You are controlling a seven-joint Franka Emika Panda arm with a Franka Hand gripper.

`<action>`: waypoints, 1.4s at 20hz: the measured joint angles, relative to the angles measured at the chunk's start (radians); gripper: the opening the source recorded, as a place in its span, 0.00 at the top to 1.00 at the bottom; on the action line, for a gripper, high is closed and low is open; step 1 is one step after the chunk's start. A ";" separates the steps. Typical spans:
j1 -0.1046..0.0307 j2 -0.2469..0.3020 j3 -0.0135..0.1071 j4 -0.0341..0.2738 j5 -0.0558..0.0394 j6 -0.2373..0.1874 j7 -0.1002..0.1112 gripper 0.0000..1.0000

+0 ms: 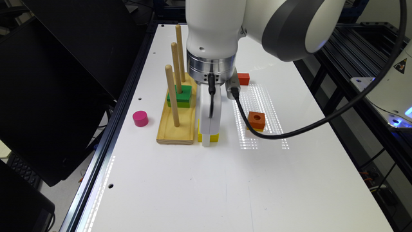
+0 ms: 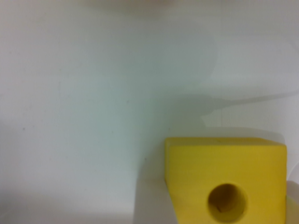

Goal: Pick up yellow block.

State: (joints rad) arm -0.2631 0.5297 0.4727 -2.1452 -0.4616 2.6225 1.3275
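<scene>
Counter (image 1: 225, 180) was slick white. Peg base (image 1: 177, 129) sat on it; claw (image 1: 209, 137) was down over the yellow block (image 2: 226, 179) just beside the base, spread or pinching: can't tell. Block looked like light, rigid wood; best taken by opposite flat sides, clear of the hole.

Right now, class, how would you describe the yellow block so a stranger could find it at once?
Find the wooden peg board on the white table. Just to the exterior view's right of its near end, under the robot's hand, sits the yellow block. It is plain bright yellow with a round hole, unlike the orange block.
</scene>
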 joint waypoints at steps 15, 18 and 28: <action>-0.062 -0.231 0.113 -0.053 0.1595 -0.147 -0.072 1.00; -0.080 -0.247 0.122 -0.071 0.1830 -0.146 -0.102 1.00; -0.126 -0.321 0.167 -0.071 0.2601 -0.195 -0.157 1.00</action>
State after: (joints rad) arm -0.3890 0.2087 0.6401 -2.2159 -0.2015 2.4277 1.1703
